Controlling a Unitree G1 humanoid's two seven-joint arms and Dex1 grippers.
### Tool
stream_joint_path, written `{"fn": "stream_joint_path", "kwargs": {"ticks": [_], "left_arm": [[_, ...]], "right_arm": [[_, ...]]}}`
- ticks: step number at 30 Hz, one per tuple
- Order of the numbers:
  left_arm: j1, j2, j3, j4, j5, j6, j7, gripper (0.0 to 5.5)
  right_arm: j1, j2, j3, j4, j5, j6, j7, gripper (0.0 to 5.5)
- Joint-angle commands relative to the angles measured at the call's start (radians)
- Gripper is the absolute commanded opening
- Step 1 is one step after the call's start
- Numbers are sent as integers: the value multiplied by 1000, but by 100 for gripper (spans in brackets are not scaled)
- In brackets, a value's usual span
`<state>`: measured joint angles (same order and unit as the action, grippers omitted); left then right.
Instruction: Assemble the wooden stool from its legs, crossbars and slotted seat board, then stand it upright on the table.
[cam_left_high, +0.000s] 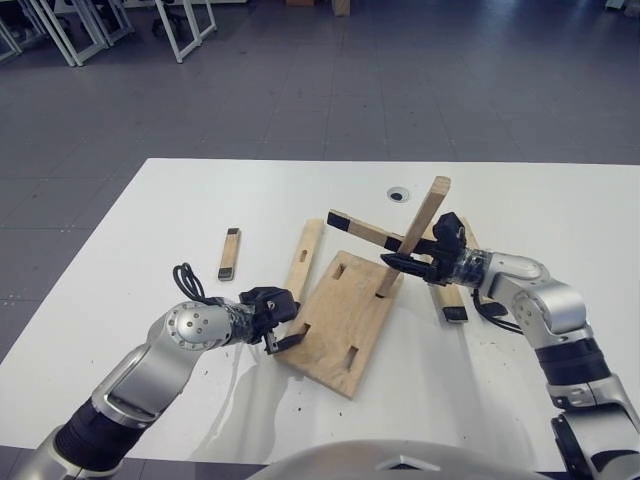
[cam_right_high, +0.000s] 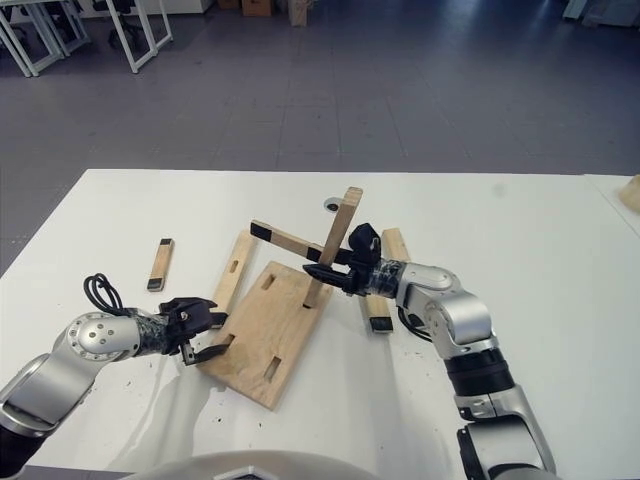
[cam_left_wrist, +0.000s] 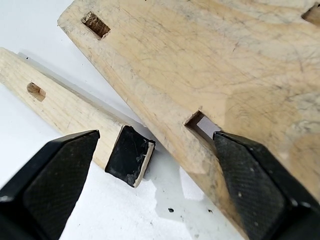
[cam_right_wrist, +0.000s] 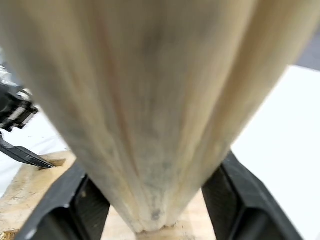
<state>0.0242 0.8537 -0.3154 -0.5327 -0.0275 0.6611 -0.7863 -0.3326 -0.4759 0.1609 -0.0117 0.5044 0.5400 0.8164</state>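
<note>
The slotted seat board (cam_left_high: 345, 320) lies flat in the middle of the table. My left gripper (cam_left_high: 288, 325) is open astride its near left corner, one finger (cam_left_wrist: 55, 180) on each side of an edge slot (cam_left_wrist: 197, 122). My right gripper (cam_left_high: 405, 262) is shut on a tilted leg (cam_left_high: 425, 225). That leg's lower end rests on the board's right edge; I cannot tell whether it sits in a slot. A black-tipped piece (cam_left_high: 360, 230) juts left from that grip, above the table. Another leg (cam_left_high: 303, 260) lies along the board's left side, its black cap (cam_left_wrist: 130, 156) near my left fingers.
A short crossbar (cam_left_high: 231, 253) lies alone left of the board. One more black-tipped leg (cam_left_high: 450, 295) lies under my right wrist. A round cable hole (cam_left_high: 399, 193) sits in the white table (cam_left_high: 150, 220) behind the parts. The floor lies beyond the far edge.
</note>
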Motion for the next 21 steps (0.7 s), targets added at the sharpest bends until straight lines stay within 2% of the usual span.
{"fn": "stream_joint_path", "kwargs": {"ticks": [1, 6, 12, 14, 16, 18, 21], "left_arm": [[45, -14, -65, 39, 4, 47, -10, 423], [52, -23, -61, 33, 3, 61, 4, 423], [57, -56, -53, 32, 4, 94, 43, 423], [62, -77, -46, 26, 2, 114, 68, 423], [70, -106, -37, 8, -4, 145, 99, 423], [81, -132, -33, -15, -10, 178, 130, 423], [101, -165, -34, -51, -20, 228, 170, 423]], "right_arm": [[7, -5, -20, -14, -14, 29, -9, 327], [21, -35, -26, -43, -12, 58, 27, 431], [73, -148, -39, -155, 33, 145, 142, 548], [105, -239, -47, -164, -23, 160, 137, 548], [114, -309, -75, -96, -155, 153, 14, 548], [84, -298, -153, -34, -201, 170, -115, 548], [-5, -200, -330, -138, -160, 279, -322, 500]]}}
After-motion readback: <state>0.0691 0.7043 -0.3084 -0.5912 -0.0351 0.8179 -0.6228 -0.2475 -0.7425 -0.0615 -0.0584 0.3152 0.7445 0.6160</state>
